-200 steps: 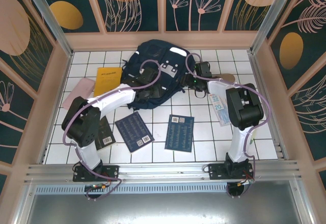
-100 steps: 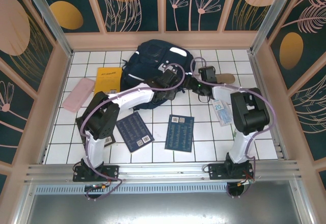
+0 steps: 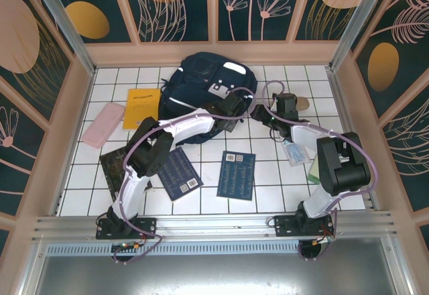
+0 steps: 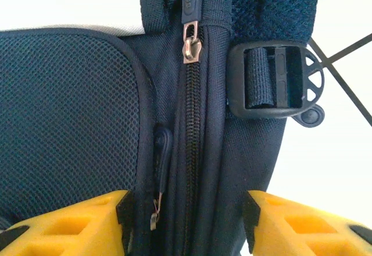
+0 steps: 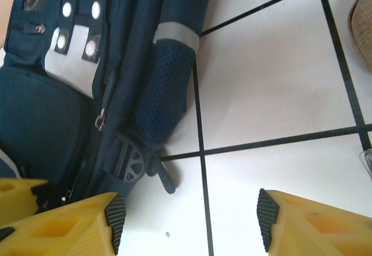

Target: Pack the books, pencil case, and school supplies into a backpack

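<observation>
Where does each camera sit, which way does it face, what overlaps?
Top external: above and behind the bases, looking down on the tiled table; left arm and right arm both reach toward the backpack.
Left wrist: on the left arm's wrist, looking close down on the backpack's zipper and strap buckle; left gripper fingers apart at the bottom edge.
Right wrist: on the right arm's wrist, facing tile beside the backpack; right gripper fingers apart at the bottom.
Shared: both wrist views catch that buckle and zipper.
</observation>
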You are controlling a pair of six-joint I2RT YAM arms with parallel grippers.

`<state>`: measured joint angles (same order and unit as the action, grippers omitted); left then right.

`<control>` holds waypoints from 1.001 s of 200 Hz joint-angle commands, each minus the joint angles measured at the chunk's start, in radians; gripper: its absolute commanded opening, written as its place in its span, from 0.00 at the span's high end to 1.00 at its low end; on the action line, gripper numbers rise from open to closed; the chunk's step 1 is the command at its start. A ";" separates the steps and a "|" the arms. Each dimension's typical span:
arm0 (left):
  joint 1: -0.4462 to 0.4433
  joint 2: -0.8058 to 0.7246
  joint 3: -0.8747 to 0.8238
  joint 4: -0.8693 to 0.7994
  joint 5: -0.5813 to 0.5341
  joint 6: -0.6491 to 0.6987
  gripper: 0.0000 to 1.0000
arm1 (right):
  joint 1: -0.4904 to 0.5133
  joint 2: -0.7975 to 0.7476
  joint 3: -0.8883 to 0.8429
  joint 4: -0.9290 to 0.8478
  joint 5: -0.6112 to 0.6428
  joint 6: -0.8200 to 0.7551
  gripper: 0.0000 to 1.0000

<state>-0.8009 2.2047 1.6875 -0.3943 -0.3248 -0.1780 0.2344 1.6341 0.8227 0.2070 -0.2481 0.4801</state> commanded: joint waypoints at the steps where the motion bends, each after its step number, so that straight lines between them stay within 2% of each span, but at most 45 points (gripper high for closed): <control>1: -0.006 0.042 0.023 -0.035 -0.024 0.048 0.50 | -0.004 -0.026 -0.030 0.045 -0.032 -0.053 0.36; 15: -0.006 0.046 0.016 -0.037 -0.051 0.052 0.54 | -0.003 -0.017 -0.032 0.046 -0.032 -0.073 0.37; 22: -0.007 0.046 0.010 -0.035 -0.065 0.052 0.61 | -0.003 -0.010 -0.035 0.052 -0.039 -0.083 0.38; 34: -0.007 0.049 0.003 -0.033 -0.081 0.055 0.74 | 0.001 0.001 -0.038 0.065 -0.046 -0.097 0.39; 49: -0.005 0.048 -0.002 -0.035 -0.117 0.053 1.00 | 0.008 0.016 -0.037 0.083 -0.055 -0.114 0.42; 75: -0.003 0.006 -0.025 -0.011 -0.155 0.057 1.00 | 0.033 0.046 -0.020 0.103 -0.066 -0.145 0.45; 117: 0.002 -0.018 -0.017 -0.018 -0.125 0.060 1.00 | 0.072 0.134 0.034 0.111 -0.082 -0.195 0.49; 150: 0.002 -0.017 -0.023 -0.025 -0.122 0.050 1.00 | 0.083 0.216 0.088 0.094 -0.091 -0.228 0.61; 200: 0.005 -0.016 -0.023 -0.031 -0.123 0.045 1.00 | 0.106 0.306 0.148 0.068 -0.082 -0.247 0.66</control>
<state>-0.8043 2.2131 1.6802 -0.3862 -0.4461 -0.1314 0.3244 1.8931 0.9302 0.2882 -0.3241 0.2619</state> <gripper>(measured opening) 0.049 0.366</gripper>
